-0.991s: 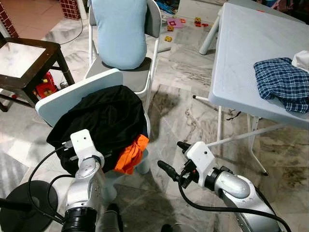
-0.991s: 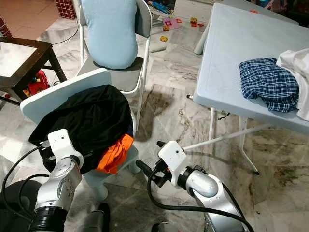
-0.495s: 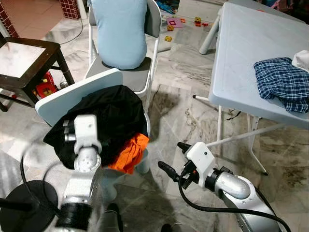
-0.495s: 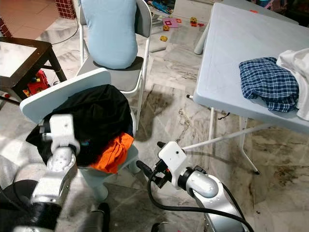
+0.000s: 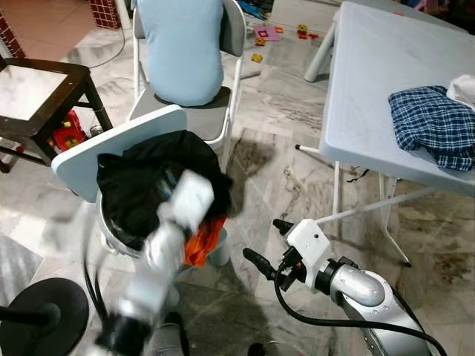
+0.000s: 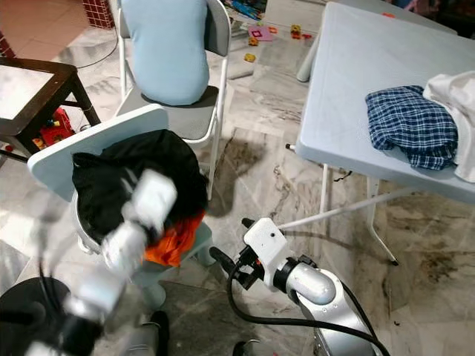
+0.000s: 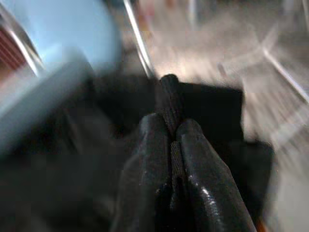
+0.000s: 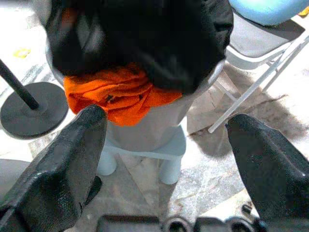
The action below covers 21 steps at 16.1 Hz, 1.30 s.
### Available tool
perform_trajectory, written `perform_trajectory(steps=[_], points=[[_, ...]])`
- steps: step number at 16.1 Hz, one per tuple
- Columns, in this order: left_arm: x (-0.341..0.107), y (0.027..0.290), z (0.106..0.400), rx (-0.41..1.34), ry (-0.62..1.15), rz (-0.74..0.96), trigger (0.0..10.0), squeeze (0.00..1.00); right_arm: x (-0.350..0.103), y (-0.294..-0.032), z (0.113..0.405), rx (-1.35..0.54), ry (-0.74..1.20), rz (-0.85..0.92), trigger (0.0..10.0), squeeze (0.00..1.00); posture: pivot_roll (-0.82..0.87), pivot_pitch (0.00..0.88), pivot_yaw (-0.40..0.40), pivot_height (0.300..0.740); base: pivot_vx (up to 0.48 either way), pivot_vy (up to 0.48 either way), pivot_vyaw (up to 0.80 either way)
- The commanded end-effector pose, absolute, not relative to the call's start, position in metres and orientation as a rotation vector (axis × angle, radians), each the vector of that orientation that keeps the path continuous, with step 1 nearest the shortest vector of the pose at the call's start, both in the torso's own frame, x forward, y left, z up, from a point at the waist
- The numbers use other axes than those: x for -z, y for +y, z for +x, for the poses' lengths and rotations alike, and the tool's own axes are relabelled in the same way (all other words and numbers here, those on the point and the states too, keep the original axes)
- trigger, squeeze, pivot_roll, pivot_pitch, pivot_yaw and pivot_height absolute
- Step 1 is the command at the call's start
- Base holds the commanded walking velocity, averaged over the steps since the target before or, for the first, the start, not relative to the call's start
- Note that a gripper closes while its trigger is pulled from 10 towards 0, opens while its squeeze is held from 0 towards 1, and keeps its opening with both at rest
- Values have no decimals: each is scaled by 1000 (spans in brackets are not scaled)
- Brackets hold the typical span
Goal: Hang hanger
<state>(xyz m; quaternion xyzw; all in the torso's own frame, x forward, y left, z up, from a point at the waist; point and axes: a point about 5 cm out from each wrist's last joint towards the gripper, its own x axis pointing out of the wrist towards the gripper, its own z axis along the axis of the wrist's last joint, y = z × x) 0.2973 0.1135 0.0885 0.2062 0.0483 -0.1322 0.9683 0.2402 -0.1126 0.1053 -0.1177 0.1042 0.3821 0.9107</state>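
A black garment [image 5: 137, 182] lies heaped in a tub on a pale plastic chair [image 5: 111, 144], and an orange garment [image 5: 199, 245] hangs from its front edge. My left arm is blurred in motion across this heap, its wrist block near the heap's right side. In the left wrist view my left gripper [image 7: 169, 87] is shut, fingers pressed together, right above the black garment [image 7: 212, 111]. My right gripper [image 5: 269, 242] is open, low over the floor just right of the chair. It faces the orange garment [image 8: 116, 94] with nothing between its fingers.
A folding chair [image 5: 230, 74] with a light blue cushion [image 5: 182, 44] stands behind the plastic chair. At the right a white table [image 5: 371, 74] carries a plaid cloth [image 5: 434, 126]. A dark side table [image 5: 37, 89] is at the left, a black round base [image 5: 37, 315] beside my left arm.
My left arm has swung up and rightward across the black garment, which now sits bunched further right, baring the tub's left rim. The right arm has stayed still.
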Motion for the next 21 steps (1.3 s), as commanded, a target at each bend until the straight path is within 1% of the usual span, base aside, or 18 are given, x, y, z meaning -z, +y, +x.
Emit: perform_trajectory(steps=[1, 3, 4, 5, 6, 7, 9, 10, 11, 12, 14, 16, 19, 21], points=[[-76, 117, 287, 272, 176, 406, 0, 0, -107, -115, 237, -778, 206, -254, 10000, 0, -42, 220, -95, 740, 0, 0, 0], [-71, 127, 279, 213, 205, 410, 0, 0, -107, -115, 238, -778, 207, -256, 10000, 0, -40, 218, -96, 740, 0, 0, 0], [-69, 135, 275, 166, 216, 435, 2863, 0, -108, -115, 239, -782, 206, -259, 10000, 0, -34, 217, -99, 740, 0, 0, 0], [-69, 143, 273, 119, 225, 448, 10000, 0, -108, -115, 239, -786, 206, -260, 10000, 0, -28, 215, -103, 740, 0, 0, 0], [-71, 150, 273, 70, 233, 456, 10000, 467, -107, -115, 240, -790, 206, -261, 10000, 0, -25, 214, -105, 740, 0, 0, 0], [-71, 152, 274, 60, 250, 439, 10000, 1000, -107, -115, 240, -794, 206, -262, 10000, 0, -23, 213, -108, 740, 0, 0, 0], [-76, 149, 277, 55, 264, 397, 10000, 1000, -107, -115, 240, -801, 205, -264, 10000, 0, -22, 212, -110, 740, 0, 0, 0], [-88, 141, 280, 47, 266, 328, 10000, 1000, -107, -115, 241, -805, 207, -265, 10000, 0, -22, 212, -110, 740, 0, 0, 0], [-91, 139, 281, 47, 267, 306, 10000, 1000, -107, -115, 241, -805, 207, -266, 10000, 0, -22, 212, -110, 740, 0, 0, 0], [-99, 131, 282, 65, 257, 273, 10000, 1000, -106, -115, 241, -807, 209, -266, 10000, 0, -20, 215, -109, 740, 0, 0, 0], [-109, 117, 279, 99, 259, 201, 10000, 1000, -106, -113, 241, -810, 210, -263, 10000, 0, -20, 217, -108, 740, 0, 0, 0], [-121, 109, 272, 96, 281, 93, 10000, 1000, -106, -113, 240, -815, 208, -266, 10000, 0, -20, 218, -105, 740, 0, 0, 0], [-127, 117, 268, 21, 307, 42, 10000, 1000, -106, -111, 239, -821, 209, -265, 10000, 0, -14, 220, -105, 740, 0, 0, 0], [-134, 116, 268, 21, 333, 4, 10000, 1000, -106, -108, 239, -832, 208, -267, 10000, 0, -6, 218, -106, 740, 0, 0, 0]])
